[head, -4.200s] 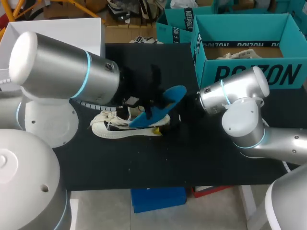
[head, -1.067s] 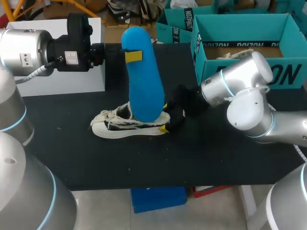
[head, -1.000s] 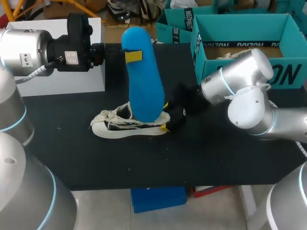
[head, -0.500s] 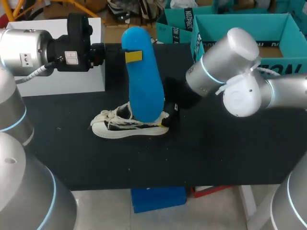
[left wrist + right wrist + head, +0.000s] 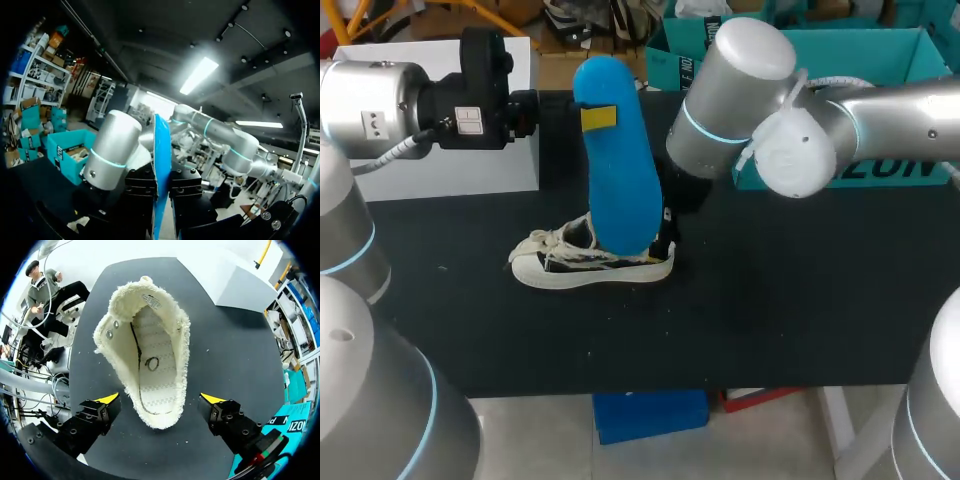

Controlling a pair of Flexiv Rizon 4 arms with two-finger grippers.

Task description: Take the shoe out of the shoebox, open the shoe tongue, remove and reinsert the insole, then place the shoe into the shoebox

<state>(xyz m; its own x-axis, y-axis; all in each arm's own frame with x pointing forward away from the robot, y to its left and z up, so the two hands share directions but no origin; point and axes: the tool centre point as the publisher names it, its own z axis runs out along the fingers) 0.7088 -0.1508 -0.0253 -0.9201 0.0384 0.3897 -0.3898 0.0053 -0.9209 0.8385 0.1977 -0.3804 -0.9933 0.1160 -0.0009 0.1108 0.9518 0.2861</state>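
Shoe: your cream fabric shoe (image 5: 150,360) lies on the black worktop (image 5: 770,290).
Insole: long blue foam insole (image 5: 620,180), upright over the shoe.
Left pincer (image 5: 162,186): clamped on the insole.
Right pincer (image 5: 161,400): fingers apart, either side of the shoe's heel end.

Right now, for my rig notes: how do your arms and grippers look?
My left arm and right arm are rounded silver-grey tubes with light-blue joint rings. The left gripper and right gripper are black, bolted blocks with yellow tips.
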